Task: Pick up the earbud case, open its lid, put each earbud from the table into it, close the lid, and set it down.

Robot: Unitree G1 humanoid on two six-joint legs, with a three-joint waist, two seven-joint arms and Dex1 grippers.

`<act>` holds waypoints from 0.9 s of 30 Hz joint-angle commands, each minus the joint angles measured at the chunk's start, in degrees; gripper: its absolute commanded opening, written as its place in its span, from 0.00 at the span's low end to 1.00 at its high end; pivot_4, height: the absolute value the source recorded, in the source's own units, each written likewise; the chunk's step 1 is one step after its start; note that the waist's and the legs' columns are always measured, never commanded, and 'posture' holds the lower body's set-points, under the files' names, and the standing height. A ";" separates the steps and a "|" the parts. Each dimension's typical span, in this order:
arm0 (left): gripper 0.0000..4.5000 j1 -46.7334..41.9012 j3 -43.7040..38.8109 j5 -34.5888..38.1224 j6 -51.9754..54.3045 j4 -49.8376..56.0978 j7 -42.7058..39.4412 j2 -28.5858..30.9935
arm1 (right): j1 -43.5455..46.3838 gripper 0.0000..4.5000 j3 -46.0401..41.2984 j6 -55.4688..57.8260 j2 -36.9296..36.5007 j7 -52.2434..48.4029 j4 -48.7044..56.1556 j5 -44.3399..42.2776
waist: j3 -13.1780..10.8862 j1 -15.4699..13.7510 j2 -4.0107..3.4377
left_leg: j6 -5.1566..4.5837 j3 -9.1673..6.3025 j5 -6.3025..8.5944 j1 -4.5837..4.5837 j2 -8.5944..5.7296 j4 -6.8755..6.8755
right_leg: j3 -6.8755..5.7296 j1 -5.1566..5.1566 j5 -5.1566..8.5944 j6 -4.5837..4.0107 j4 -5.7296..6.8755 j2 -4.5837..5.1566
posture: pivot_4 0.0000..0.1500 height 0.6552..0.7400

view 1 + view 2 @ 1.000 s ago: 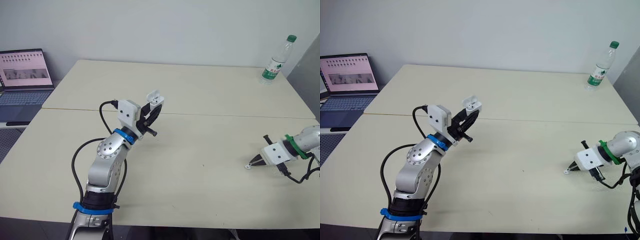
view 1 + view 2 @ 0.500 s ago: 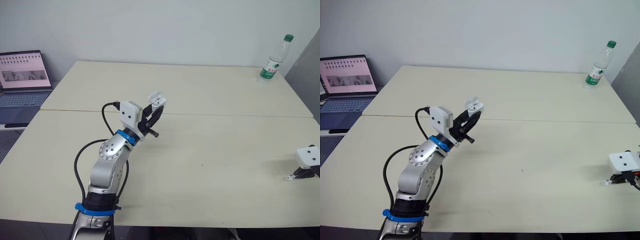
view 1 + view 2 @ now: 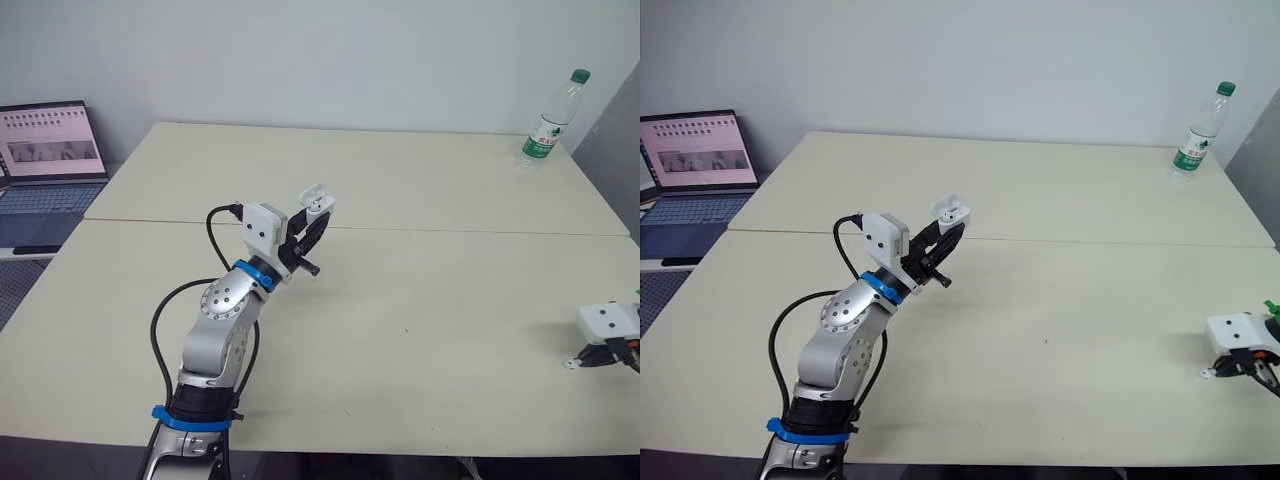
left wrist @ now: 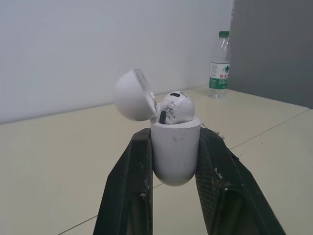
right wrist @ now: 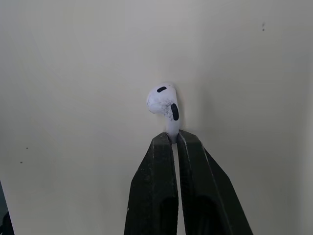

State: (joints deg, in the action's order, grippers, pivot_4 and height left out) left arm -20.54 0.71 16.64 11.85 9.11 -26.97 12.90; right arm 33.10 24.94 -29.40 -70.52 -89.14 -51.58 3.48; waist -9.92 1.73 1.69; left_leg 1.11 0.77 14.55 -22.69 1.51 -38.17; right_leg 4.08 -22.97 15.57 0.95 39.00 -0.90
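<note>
Beyond the tabletop's (image 3: pixel 420 300) left edge a laptop (image 3: pixel 50 150) sits open. Left of centre, our left end effector (image 4: pixel 174 139) is clamped on the lower body of the earbud case (image 4: pixel 174 161), holding it upright above the tabletop with the lid (image 4: pixel 131 95) swung open and a first earbud (image 4: pixel 177 106) seated inside. We judge the case light, rigid and glossy, so squeezing its sides low down, clear of the hinge, suits it. Near the right edge, our right end effector (image 5: pixel 172 137) pinches the second earbud (image 5: pixel 162 99) by its stem, low over the tabletop; it looks tiny, smooth and easily flicked away. The matte tabletop has a seam across its middle; a water bottle (image 3: pixel 548 120) stands at the far right corner.
</note>
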 commanded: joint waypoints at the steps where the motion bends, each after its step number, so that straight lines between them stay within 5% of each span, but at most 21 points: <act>1: 0.17 0.03 -0.06 -0.16 -1.16 2.83 0.07 0.21 | 1.06 0.01 -1.39 -1.40 0.39 -1.78 -3.88 2.69 | 0.00 -0.01 0.00 | 0.00 -0.01 0.00 0.02 0.00 0.00 | -0.01 0.03 0.00 0.00 -0.01 0.00 | 1.00 1.00; 5: 0.17 0.54 -0.10 0.00 -0.98 3.32 0.21 0.36 | 1.71 0.01 -3.07 -0.32 2.14 -2.65 -5.00 2.36 | -0.04 -0.01 0.07 | 0.00 -0.05 0.00 0.31 -0.01 0.02 | -0.03 0.37 0.00 0.00 -0.09 0.00 | 1.00 1.00; 10: 0.17 0.29 -0.12 -0.06 -1.09 2.95 0.18 0.41 | 2.69 0.30 -4.16 0.01 3.05 -2.19 -5.79 3.11 | -0.06 0.08 0.17 | -0.01 -0.03 0.02 0.82 0.00 0.08 | -0.01 0.85 0.03 -0.01 -0.16 0.00 | 1.00 1.00; 27: 0.17 -0.06 0.05 -0.12 -2.96 1.35 -0.15 -0.40 | 9.34 0.30 -4.60 10.07 1.27 -3.36 -7.48 1.75 | -0.08 0.10 0.11 | -0.01 -0.04 0.02 0.83 -0.01 0.15 | -0.02 0.80 0.07 -0.07 -0.12 0.00 | 1.00 1.00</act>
State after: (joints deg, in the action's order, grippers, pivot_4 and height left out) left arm -19.47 0.82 16.57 10.58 9.11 -26.97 12.79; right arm 41.68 20.55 -20.88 -67.58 -89.22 -59.20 6.43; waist -10.00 1.82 1.80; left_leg 1.10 0.74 14.57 -21.87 1.50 -38.02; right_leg 4.07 -22.17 15.64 0.88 38.87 -0.89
